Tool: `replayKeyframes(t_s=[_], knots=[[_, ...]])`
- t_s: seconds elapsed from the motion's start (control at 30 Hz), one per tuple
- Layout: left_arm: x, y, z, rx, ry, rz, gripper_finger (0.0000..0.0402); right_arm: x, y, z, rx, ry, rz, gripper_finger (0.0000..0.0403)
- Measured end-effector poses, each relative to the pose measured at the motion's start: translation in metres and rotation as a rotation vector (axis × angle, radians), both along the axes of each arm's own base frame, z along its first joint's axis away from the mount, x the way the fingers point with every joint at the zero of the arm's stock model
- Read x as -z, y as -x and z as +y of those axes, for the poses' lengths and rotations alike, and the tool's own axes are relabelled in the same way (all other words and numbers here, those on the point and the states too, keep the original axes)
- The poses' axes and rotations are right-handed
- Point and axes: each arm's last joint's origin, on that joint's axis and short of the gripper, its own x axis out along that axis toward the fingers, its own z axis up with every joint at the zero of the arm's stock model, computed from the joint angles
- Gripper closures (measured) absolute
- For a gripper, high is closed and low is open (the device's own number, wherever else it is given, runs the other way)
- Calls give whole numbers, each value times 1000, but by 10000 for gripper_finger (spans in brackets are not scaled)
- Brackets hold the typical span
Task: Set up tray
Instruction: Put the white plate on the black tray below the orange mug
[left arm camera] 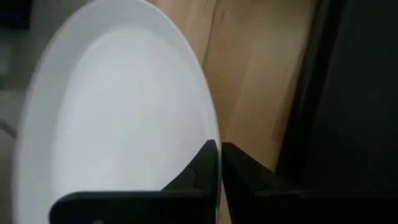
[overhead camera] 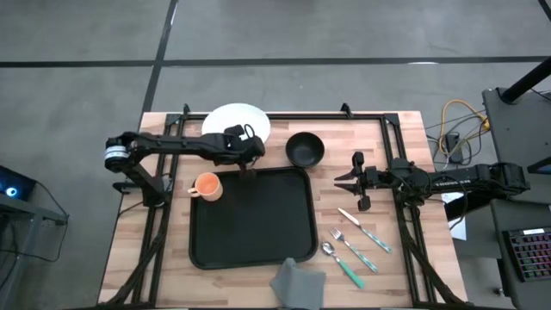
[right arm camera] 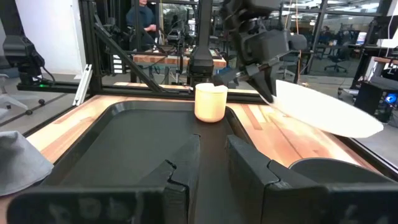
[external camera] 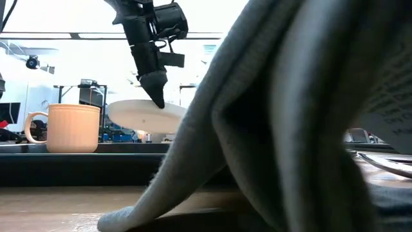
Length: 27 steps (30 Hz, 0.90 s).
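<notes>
a: item, tray? location?
b: black, flat on the bench centre; orange mug at its far left corner.
a: left gripper?
b: clamped on the white plate rim, plate lifted and tilted beyond the tray.
a: right gripper?
b: fingers slightly apart, empty, beside the black bowl.

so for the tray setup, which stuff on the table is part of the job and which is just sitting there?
Part of the job:
tray
plate, lifted at its rim by the left gripper
mug, on the tray
bowl
napkin
knife, fork, spoon

Just there:
right gripper, waiting beside the tray, holding nothing
cables off the table
</notes>
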Motion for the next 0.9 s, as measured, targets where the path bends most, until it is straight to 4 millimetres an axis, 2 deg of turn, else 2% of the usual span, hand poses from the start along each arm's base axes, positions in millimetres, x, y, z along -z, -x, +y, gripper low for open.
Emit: replayKeyframes(t_s=[0.47,0.9], knots=[[-2,-9,-59,122,8,-41,401,0,0,0,0,-5,4,335],[-15,-12,-114,272,-23,-93,401,1,0,0,0,-5,6,335]])
